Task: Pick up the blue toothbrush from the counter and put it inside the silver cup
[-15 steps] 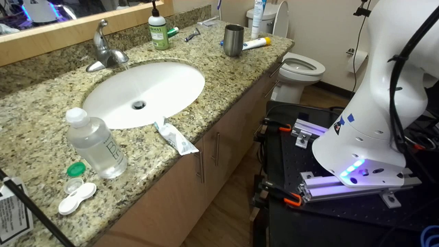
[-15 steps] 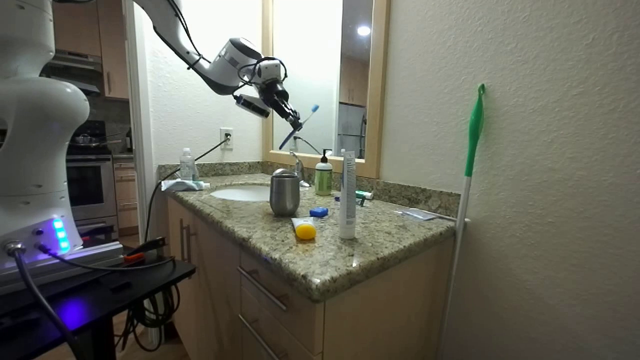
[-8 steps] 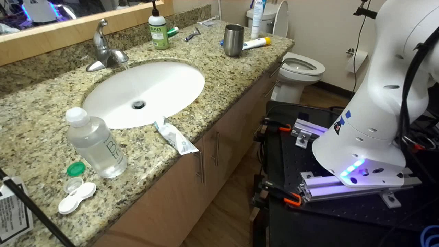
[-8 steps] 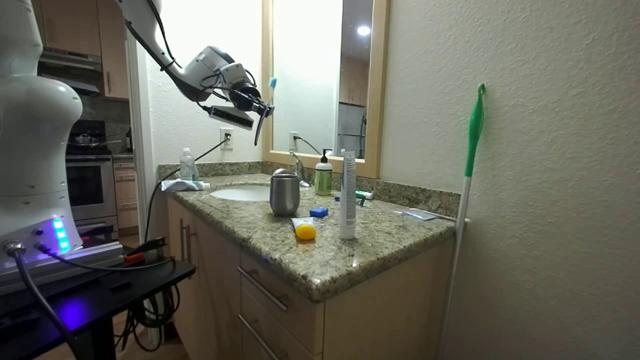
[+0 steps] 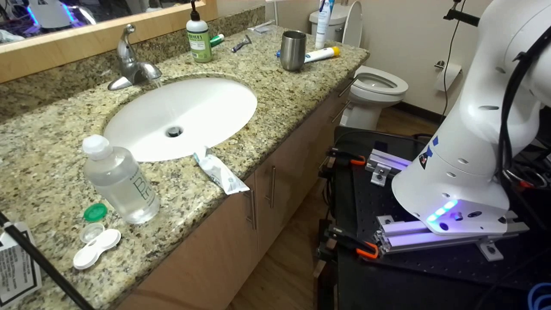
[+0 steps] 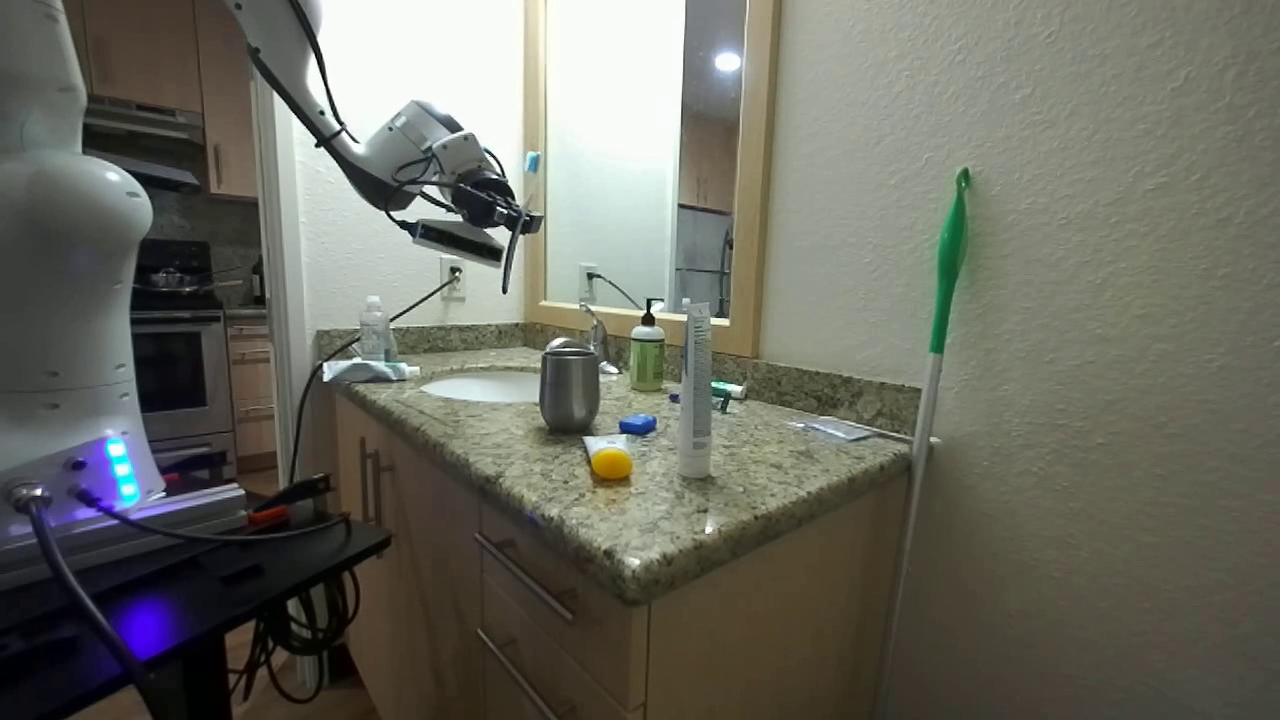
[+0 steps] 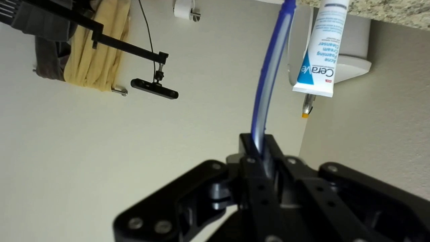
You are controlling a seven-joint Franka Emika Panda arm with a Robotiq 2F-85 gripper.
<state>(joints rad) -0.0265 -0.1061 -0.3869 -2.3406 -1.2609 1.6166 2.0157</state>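
The blue toothbrush (image 7: 273, 64) is held in my gripper (image 7: 258, 144), which is shut on it. In an exterior view the gripper (image 6: 527, 222) holds the toothbrush (image 6: 509, 265) high above the counter (image 6: 600, 525). It stands nearly upright, slightly tilted, light-blue bristle head up and dark-blue handle down. The handle's tip also shows at the top edge of an exterior view (image 5: 321, 5). The silver cup (image 6: 569, 392) stands upright on the counter, well below the gripper and a little right of it in that view. It also shows in an exterior view (image 5: 293, 51) beyond the sink.
A tall white tube (image 6: 695, 400) stands near the cup; a yellow-capped tube (image 6: 611, 461) and a small blue box (image 6: 638, 424) lie by it. A soap bottle (image 5: 199, 41), tap (image 5: 133, 64), sink (image 5: 232, 103), water bottle (image 5: 125, 185) and toothpaste tube (image 5: 221, 174) line the counter.
In an exterior view my gripper has moved left and slightly up to its present height. The toothbrush in it has swung from a slant to nearly upright. The cup has not moved.
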